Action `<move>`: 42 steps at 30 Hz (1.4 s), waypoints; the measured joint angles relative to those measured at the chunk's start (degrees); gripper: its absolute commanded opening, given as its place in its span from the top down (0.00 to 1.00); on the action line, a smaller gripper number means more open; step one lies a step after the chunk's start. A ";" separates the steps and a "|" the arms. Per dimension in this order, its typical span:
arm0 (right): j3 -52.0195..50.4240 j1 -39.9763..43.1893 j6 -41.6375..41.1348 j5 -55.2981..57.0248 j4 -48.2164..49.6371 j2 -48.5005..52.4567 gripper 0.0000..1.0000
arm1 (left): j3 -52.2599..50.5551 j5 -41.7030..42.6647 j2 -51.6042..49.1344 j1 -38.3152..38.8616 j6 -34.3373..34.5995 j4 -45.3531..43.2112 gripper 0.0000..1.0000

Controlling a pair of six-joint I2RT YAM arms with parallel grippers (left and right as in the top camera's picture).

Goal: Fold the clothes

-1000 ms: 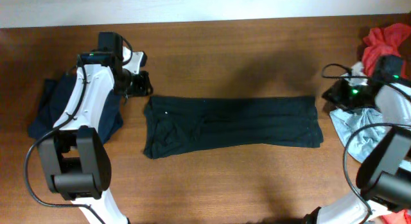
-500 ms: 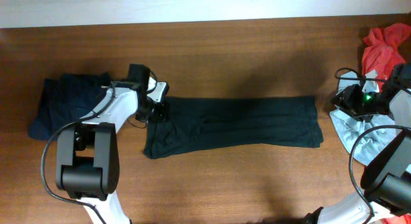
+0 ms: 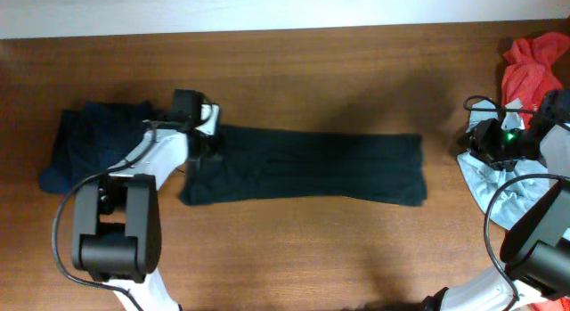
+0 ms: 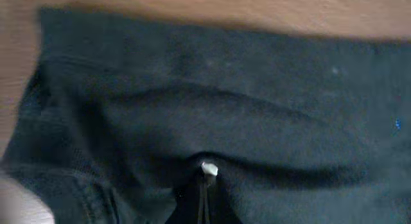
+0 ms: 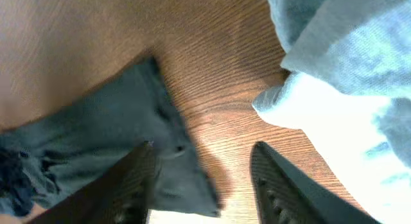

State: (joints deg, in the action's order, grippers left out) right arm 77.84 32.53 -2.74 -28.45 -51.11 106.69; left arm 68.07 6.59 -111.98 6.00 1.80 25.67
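Brown wood-grain table (image 3: 294, 257), pale wall strip (image 3: 267, 8) along its far edge. Mid-table, black-navy shirt (image 3: 312, 167) lies long and flat. Its left edge is pinched tight in left end effector (image 4: 205, 185). By shirt's other end, right end effector (image 5: 202, 150) parted, empty, over bare wood beside pale grey-blue garment (image 5: 340, 51).

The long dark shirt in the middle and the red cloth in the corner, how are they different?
The dark shirt is blackish; the red cloth is bright red-orange. The dark shirt lies flat in a long strip; the red cloth is bunched in a heap. The left tool pinches the dark shirt's end; no tool touches the red cloth. Both are soft clothes on the wooden table.
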 measured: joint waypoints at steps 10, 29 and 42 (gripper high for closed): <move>-0.24 -1.20 2.93 -0.15 -2.82 0.00 0.28 | 0.15 0.04 -0.52 -3.48 1.20 -2.93 0.66; -5.64 -11.39 18.10 -14.32 -0.85 10.93 0.27 | 25.86 0.17 1.92 -3.13 1.25 24.72 0.59; -4.61 -12.72 20.96 -19.87 -2.38 14.25 0.42 | 33.62 0.22 14.47 -3.13 0.81 29.46 0.57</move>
State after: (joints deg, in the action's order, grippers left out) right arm 73.23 19.81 18.22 -48.31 -53.49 120.95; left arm 101.69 6.81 -97.51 2.87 2.61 55.13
